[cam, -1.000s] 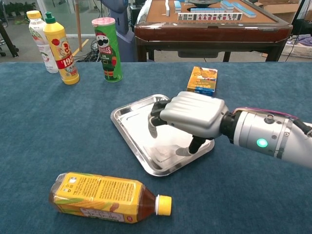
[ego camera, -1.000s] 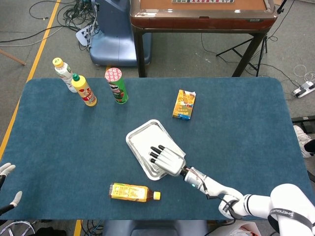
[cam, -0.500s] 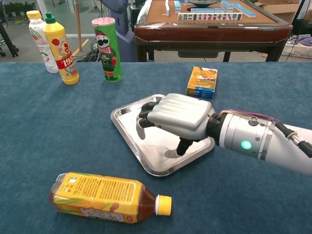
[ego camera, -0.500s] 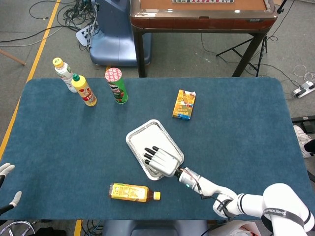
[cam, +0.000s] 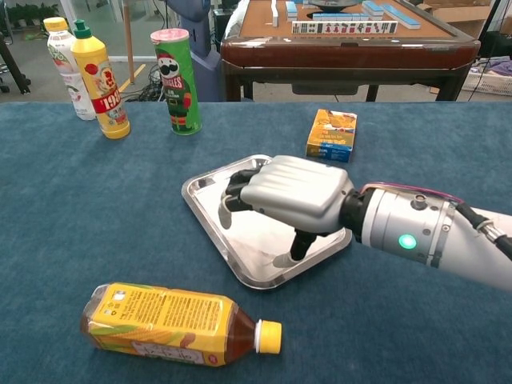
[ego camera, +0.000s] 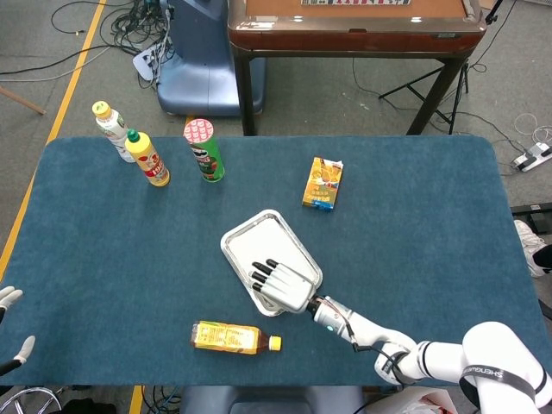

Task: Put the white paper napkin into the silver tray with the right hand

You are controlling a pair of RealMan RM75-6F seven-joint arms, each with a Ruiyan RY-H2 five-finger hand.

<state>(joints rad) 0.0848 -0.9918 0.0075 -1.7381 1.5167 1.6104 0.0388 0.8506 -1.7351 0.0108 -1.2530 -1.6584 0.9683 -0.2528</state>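
One right hand point(cam: 290, 192) inside tray point(cam: 210, 210) rim.

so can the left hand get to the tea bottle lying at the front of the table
Probably yes, with a long reach. The left hand sits over the table's left end, and only bare blue cloth lies between it and the tea bottle. The right hand is over the silver tray, out of that path.

Bright, even light (sharp focus)

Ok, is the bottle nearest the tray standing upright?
No, the amber bottle lies on its side on the blue table, just in front of the silver tray.
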